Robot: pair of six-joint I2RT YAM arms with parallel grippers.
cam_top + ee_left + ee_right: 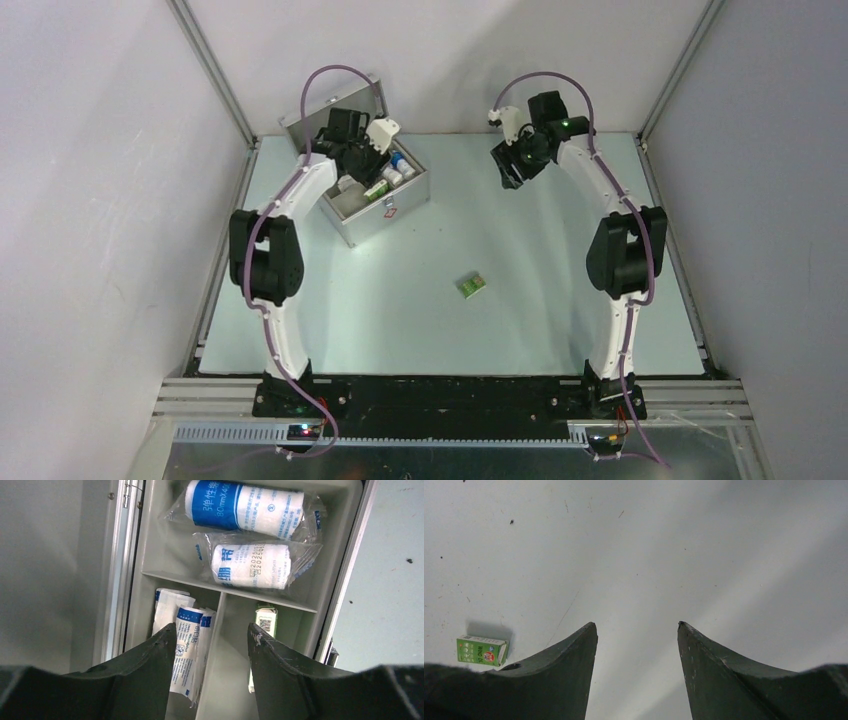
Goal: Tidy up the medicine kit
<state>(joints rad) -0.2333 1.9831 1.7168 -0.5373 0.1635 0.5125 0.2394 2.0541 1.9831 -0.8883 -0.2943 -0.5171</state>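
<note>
At far left of your desk (560, 320): medicine kit (385, 212) open, left fingers (142, 667) released above it, empty | small green box (471, 286) mid-desk, long axis diagonal, lies near-left of your released, empty right fingers (569, 670) | right arm nearer.

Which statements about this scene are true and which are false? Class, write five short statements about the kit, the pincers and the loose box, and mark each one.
1. The lid of the medicine kit is shut. False: it stands open.
2. The left pincer hangs open over the kit, holding nothing. True.
3. A small green box lies on the table, apart from the kit. True.
4. The right pincer grips the green box. False: it is open over bare table, with the box off to one side.
5. Two wrapped bandage rolls share one compartment. True.
</note>
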